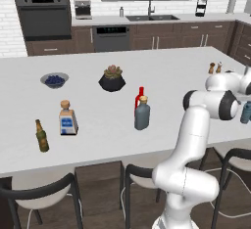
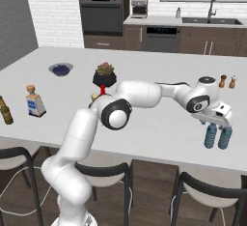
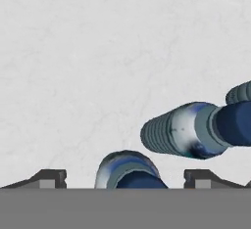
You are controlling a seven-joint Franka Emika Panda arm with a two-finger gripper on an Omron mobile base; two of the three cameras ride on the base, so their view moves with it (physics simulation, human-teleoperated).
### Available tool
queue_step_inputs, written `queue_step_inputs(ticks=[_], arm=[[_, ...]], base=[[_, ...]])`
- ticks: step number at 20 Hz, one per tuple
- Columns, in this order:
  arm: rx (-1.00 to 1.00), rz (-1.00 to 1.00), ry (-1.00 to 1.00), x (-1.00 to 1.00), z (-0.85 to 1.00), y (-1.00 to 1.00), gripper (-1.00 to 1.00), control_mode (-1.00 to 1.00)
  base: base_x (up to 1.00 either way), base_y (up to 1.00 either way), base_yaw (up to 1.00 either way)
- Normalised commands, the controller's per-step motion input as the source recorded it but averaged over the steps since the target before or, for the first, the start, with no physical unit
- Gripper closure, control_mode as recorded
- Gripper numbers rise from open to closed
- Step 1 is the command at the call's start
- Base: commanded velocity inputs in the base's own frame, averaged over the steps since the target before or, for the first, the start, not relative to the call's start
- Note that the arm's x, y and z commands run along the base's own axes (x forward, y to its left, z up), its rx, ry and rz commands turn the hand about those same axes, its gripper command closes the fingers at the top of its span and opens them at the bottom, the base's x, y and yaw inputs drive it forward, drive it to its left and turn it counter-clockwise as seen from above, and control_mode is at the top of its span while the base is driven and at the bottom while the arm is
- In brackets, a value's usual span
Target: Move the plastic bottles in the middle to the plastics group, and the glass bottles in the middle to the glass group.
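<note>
My gripper (image 2: 216, 126) hangs open over the counter's near right edge, just above two teal-blue plastic bottles (image 2: 210, 136) standing side by side. In the hand view a teal-blue bottle's top (image 3: 128, 167) sits between the wide-apart fingertips (image 3: 49, 178), touching neither. A second teal bottle (image 3: 193, 129) stands close to its right. The stout dark-grey bottle with a tan cap (image 1: 142, 114) and the slim red bottle (image 1: 140, 96) behind it stand mid-counter. The brown beer bottle (image 1: 42, 136) and the clear square blue-labelled bottle (image 1: 68, 119) stand at the left.
A grey bowl (image 1: 54, 80) of blueberries and a potted plant (image 1: 112, 79) sit farther back on the white island counter (image 1: 98, 140). Two small brown shakers (image 1: 214, 68) stand at the far right. Stools line the counter's near edge.
</note>
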Motion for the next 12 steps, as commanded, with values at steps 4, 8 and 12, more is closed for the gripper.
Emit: queue_step_inputs(ticks=[4,8,12], arm=[[0.13,0.00,-0.01,-0.06,0.39,0.00,-1.00,-1.00],[0.07,0.00,-0.04,-0.30,0.60,0.02,-1.00,-1.00],[-0.01,0.00,-0.14,-0.26,0.60,0.33,-1.00,-1.00]], base=[[0.00,0.00,0.00],[0.00,0.00,0.00],[0.00,0.00,0.00]])
